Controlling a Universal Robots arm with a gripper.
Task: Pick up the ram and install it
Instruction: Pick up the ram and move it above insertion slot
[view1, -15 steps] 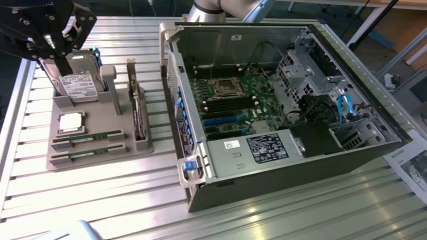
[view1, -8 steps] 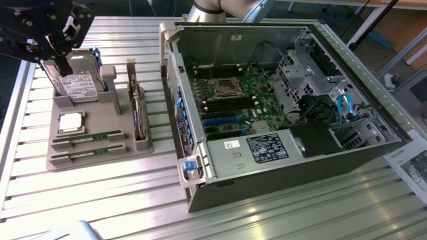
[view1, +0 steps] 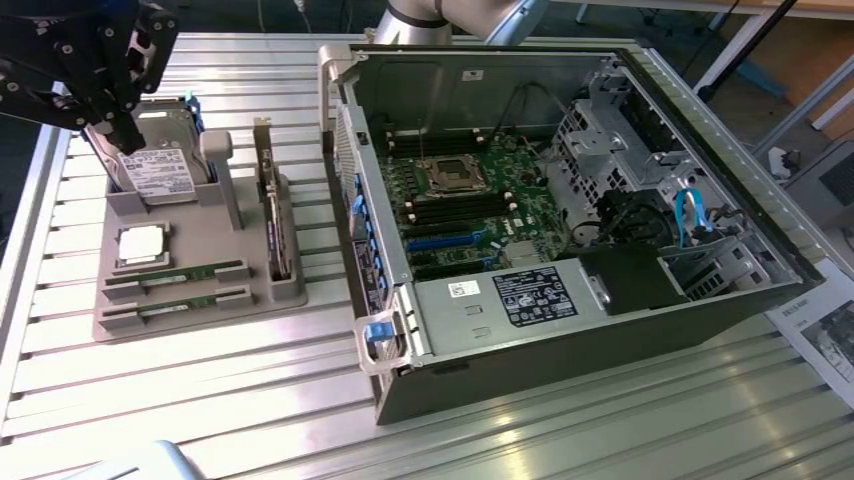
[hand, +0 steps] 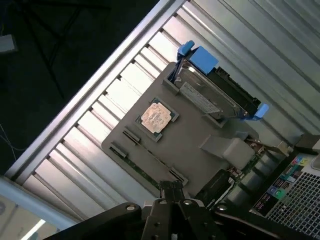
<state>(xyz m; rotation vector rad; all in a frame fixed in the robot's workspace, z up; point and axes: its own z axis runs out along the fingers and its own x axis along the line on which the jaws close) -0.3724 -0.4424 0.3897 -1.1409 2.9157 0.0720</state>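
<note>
A slatted metal table (view1: 200, 400) bears a grey holder (view1: 207, 245) and computer case (view1: 561, 355).

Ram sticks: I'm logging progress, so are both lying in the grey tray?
Yes, one ram stick and the second stick lie side by side in slots of the tray.

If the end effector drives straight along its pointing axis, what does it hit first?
Likely the end effector meets the gray tray, at or near one end of a ram stick. Depth unclear: the exterior view has it above the hard drive.
</note>
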